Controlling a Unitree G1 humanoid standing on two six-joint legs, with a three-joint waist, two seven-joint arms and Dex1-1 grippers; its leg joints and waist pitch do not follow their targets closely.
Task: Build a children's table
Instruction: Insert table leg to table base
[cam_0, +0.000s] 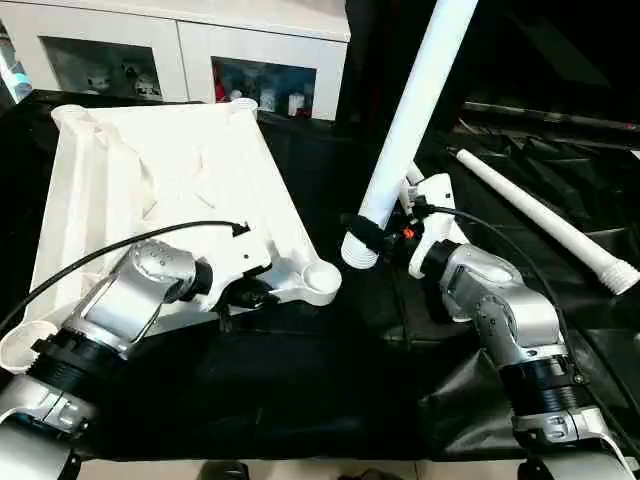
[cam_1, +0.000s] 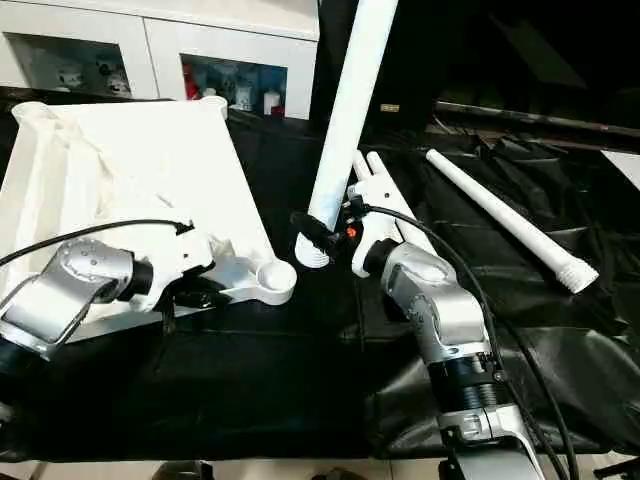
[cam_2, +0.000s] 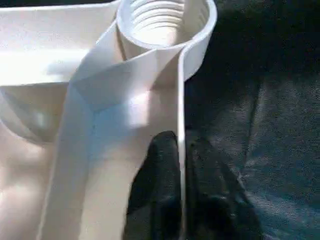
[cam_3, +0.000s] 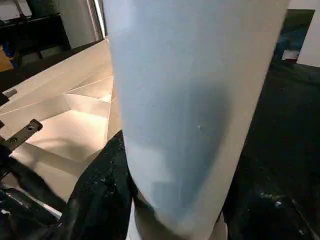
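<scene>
A large work table draped in crumpled black cloth (cam_0: 300, 400) is seen, backed by a white cabinet with glass doors (cam_0: 190, 55) in which small figurines are kept. The white plastic rectangular tabletop (cam_0: 150, 190) is laid underside up on the cloth, its rim pinched by the closed left gripper (cam_2: 179, 190) near a threaded corner socket (cam_0: 322, 280). A long white tube leg (cam_0: 410, 120) is held tilted upright, clamped near its lower end by the right gripper (cam_0: 385, 236), just beside that socket. Another white leg (cam_0: 545, 220) is laid on the cloth further right.
</scene>
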